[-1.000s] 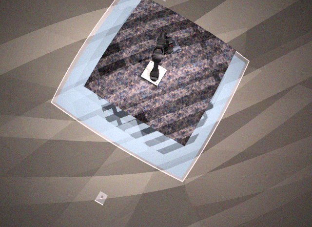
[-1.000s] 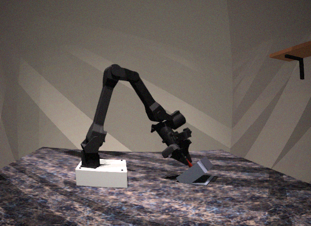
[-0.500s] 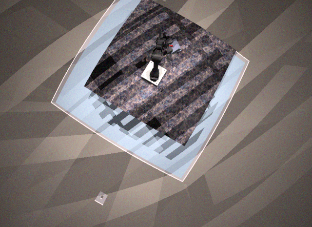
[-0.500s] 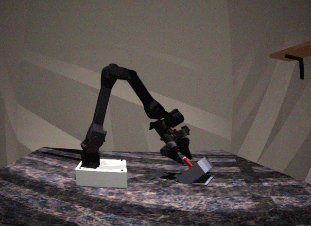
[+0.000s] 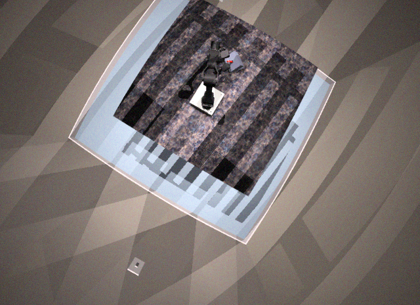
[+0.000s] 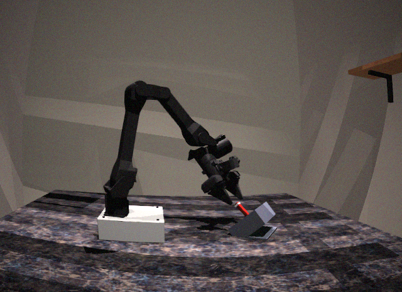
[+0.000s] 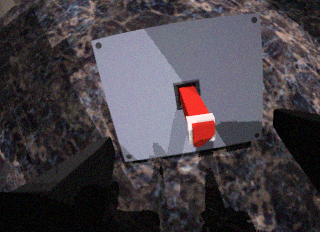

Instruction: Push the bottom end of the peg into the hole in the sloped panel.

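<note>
Taupe walls (image 5: 356,153) (image 6: 181,45), wooden shelf (image 6: 378,65), black bracket (image 6: 389,88), banded shadows

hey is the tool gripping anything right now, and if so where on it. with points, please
Nothing is held: the tool (image 6: 237,201) stands open, and the red peg (image 5: 230,61) (image 6: 242,208) (image 7: 194,103) stands in the panel's hole (image 7: 177,98), free of both fingers.

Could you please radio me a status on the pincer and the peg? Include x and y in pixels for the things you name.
Pincer (image 6: 237,201) open, off the peg. Red peg (image 6: 242,209) (image 7: 195,104) standing in panel's hole (image 7: 178,99). Nothing seen blocking retreat.
</note>
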Controlling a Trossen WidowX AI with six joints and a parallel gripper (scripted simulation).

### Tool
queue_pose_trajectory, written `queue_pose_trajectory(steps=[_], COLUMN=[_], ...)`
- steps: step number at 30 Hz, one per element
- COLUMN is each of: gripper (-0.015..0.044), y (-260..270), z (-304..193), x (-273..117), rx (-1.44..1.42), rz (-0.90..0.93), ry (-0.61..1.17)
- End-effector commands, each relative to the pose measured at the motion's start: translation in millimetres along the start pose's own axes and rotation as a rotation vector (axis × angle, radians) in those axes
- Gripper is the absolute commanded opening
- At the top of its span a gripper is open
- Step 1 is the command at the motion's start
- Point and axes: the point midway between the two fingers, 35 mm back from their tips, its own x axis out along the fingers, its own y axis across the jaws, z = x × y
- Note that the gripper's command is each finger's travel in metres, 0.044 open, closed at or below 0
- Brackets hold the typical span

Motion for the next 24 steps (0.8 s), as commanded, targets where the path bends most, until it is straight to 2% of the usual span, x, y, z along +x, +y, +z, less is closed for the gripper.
queue_pose_trajectory(steps=[1, 24], gripper=[0.0440, 0.0440], y=[2, 1], z=[2, -3], x=[-9, -53], rx=[0.004, -0.002], rz=[0.001, -0.001], ry=[-0.004, 0.002])
